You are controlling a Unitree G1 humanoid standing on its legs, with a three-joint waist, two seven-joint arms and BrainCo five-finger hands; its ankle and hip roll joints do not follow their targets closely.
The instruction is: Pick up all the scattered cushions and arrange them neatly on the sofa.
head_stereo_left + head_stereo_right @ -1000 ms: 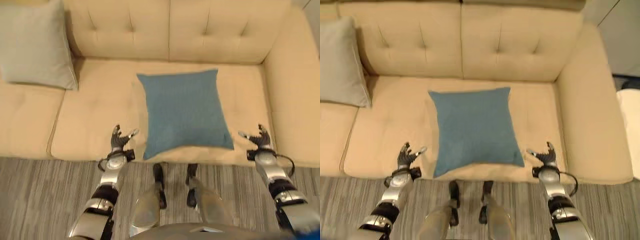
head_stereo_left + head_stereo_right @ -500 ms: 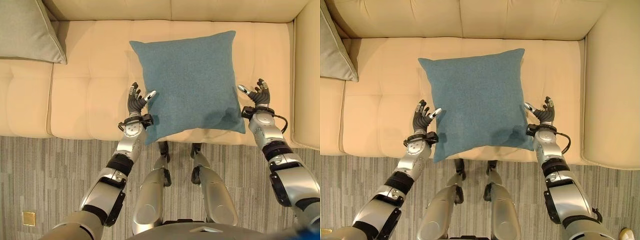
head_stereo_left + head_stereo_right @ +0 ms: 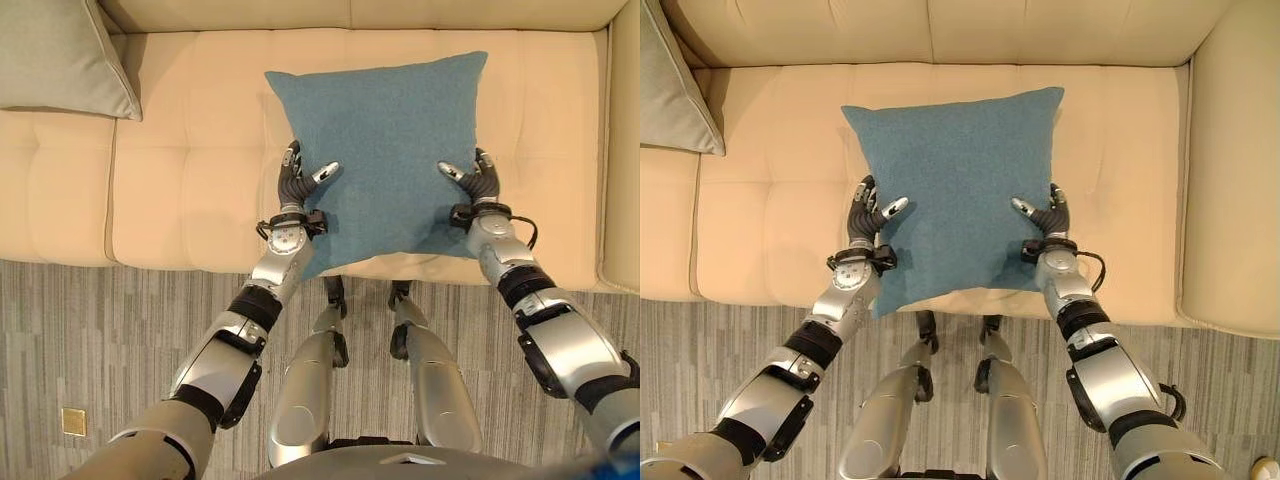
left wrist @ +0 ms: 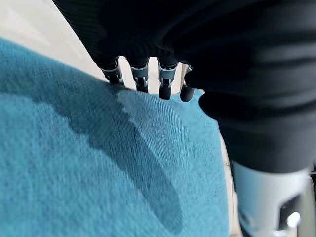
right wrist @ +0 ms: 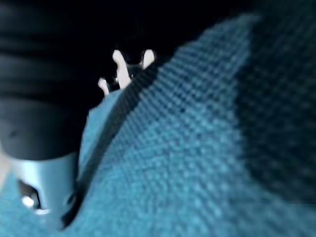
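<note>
Left eye view looks down at a blue cushion (image 3: 385, 150) lying flat on the seat of a cream sofa (image 3: 180, 150). The cushion is almost square, a bit tilted, and its near corner pokes out over the front edge of the seat.

The left hand (image 3: 297, 185) is over the cushion's left edge. The right hand (image 3: 477, 182) is over its right edge. The cushion sits right between the two hands, so both are about as near to it. Each hand has its thumb stuck out toward the middle of the cushion and its fingers pointing up toward the back of the sofa.

Both hands look loose and spread, not closed on anything. In the left wrist view the fingers (image 4: 140, 79) are straight, with their tips just at the blue cloth. In the right wrist view the blue cloth is very close under the hand. I cannot tell if the palms press on the cushion or float just above it.

A grey cushion (image 3: 60, 55) leans in the far left corner of the sofa, well apart from the blue one.

I think the next move is to squeeze the blue cushion from both sides and lift it up off the seat.
</note>
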